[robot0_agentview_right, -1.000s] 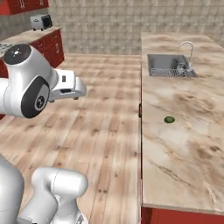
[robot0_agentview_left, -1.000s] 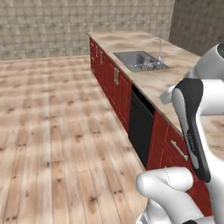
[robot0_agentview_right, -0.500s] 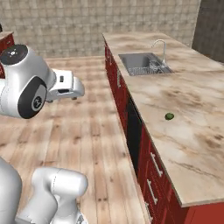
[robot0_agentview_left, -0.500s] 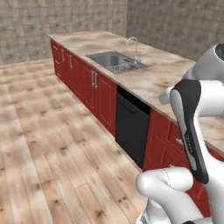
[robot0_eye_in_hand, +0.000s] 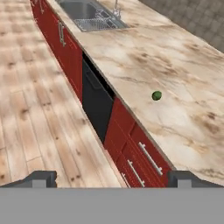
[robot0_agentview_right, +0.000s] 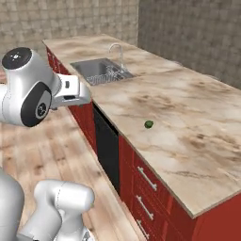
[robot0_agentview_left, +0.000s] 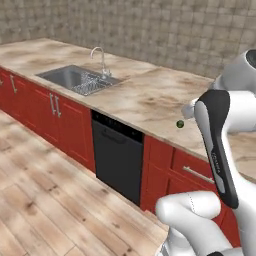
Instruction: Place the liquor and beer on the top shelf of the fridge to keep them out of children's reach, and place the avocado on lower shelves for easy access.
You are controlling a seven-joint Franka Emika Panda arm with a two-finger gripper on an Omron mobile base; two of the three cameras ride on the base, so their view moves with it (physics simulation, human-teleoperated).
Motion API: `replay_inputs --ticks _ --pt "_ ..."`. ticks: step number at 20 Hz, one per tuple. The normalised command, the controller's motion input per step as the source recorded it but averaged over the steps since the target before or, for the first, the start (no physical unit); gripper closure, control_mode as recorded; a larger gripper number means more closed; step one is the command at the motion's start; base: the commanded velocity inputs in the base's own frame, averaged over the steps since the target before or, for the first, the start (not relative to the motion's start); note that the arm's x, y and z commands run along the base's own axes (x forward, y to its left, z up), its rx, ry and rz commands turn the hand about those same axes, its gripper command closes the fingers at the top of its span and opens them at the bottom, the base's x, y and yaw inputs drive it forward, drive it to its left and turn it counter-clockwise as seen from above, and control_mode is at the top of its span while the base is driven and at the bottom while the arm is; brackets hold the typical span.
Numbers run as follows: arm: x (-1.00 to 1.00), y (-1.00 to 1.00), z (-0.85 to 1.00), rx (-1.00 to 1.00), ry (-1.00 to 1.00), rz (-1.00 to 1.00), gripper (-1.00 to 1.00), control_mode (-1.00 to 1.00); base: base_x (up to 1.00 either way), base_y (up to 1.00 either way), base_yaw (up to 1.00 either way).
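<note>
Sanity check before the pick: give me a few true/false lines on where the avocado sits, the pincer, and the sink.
1. The avocado lies on the bare marble counter. True.
2. The avocado sits inside the sink. False: it lies on the counter, well away from the sink.
3. The pincer is shut on the avocado. False: its fingertips stand wide apart with nothing between them.
4. A black dishwasher front is set among the red cabinets below the counter. True.
5. The faucet stands at the sink's back edge. True.
</note>
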Motion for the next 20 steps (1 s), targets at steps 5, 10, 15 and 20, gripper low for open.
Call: replay_inputs --ticks 5,10,15,20 --pt "0.0 0.0 0.0 0.0 0.0 0.0 -1.0 1.0 0.45 0.35 -0.59" --pt "0.0 0.0 0.0 0.0 0.0 0.0 -1.0 1.0 0.17 0.44 -0.56" --pt "0.0 0.0 0.0 0.0 0.0 0.0 -1.0 1.0 0.22 0.58 -0.51" --pt "0.0 0.0 0.0 0.0 0.0 0.0 -1.0 1.0 0.23 0.68 -0.47"
